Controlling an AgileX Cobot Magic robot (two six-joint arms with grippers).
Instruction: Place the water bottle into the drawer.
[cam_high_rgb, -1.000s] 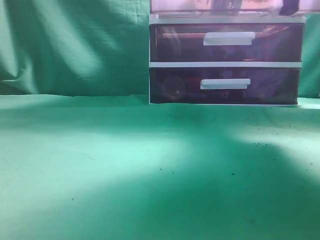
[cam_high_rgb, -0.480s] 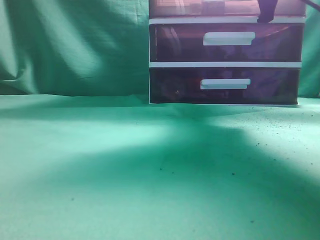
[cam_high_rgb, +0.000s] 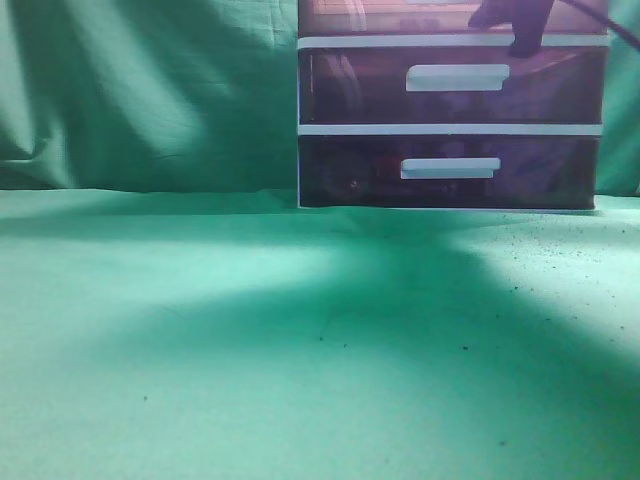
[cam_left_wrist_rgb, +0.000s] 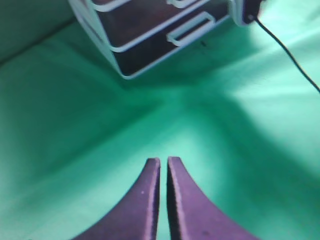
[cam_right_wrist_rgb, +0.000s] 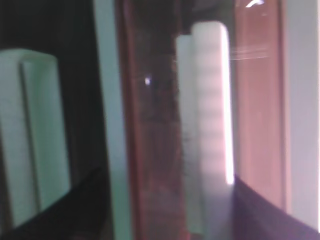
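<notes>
Exterior: right gripper (cam_high_rgb: 515, 25) at the drawer (cam_high_rgb: 400, 18) front; water bottle unseen.
Left wrist: left gripper (cam_left_wrist_rgb: 163, 167) fingers nearly touching, empty, above green surface (cam_left_wrist_rgb: 75, 150).
Right wrist: handle (cam_right_wrist_rgb: 210, 100) between spread fingers; a poor grip risks slipping off.

A green cloth (cam_high_rgb: 200, 340) covers the surface and also hangs as a wrinkled backdrop (cam_high_rgb: 150, 90) behind it. Small dark specks (cam_high_rgb: 465, 348) are scattered over the cloth, thickest toward the right. Broad shadows cross it between brighter patches.

At the back stands a white-framed drawer unit (cam_high_rgb: 450, 129). Its middle drawer (cam_high_rgb: 350, 88) and bottom drawer (cam_high_rgb: 350, 172) are dark translucent purple, each closed and bearing a white bar handle: the middle handle (cam_high_rgb: 458, 77) sits slightly right of the bottom handle (cam_high_rgb: 450, 168).

In the left wrist view a thin black cable (cam_left_wrist_rgb: 287, 52) hangs above the cloth beside the unit.
</notes>
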